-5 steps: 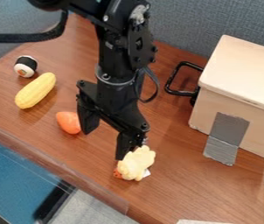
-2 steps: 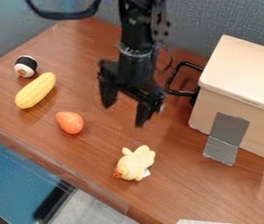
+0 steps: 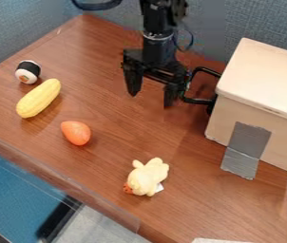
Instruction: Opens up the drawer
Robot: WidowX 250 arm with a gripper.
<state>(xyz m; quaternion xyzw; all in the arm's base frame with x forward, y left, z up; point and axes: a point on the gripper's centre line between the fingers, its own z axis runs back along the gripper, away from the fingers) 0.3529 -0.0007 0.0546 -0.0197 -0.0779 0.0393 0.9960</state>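
the table (image 3: 101,171) is of reddish-brown wood, with visible grain. on its right part stands a pale wooden box (image 3: 266,83) with a black curved handle (image 3: 200,101). one grey tape strip (image 3: 245,147) goes down the box side and onto the table. on the left part lie a small black-and-white sushi roll toy (image 3: 28,71) and, just beside it, a yellow corn toy (image 3: 38,98). an orange rounded toy (image 3: 75,133) is near the corn, and a pale yellow soft animal toy (image 3: 147,177) lies nearer to the front edge.
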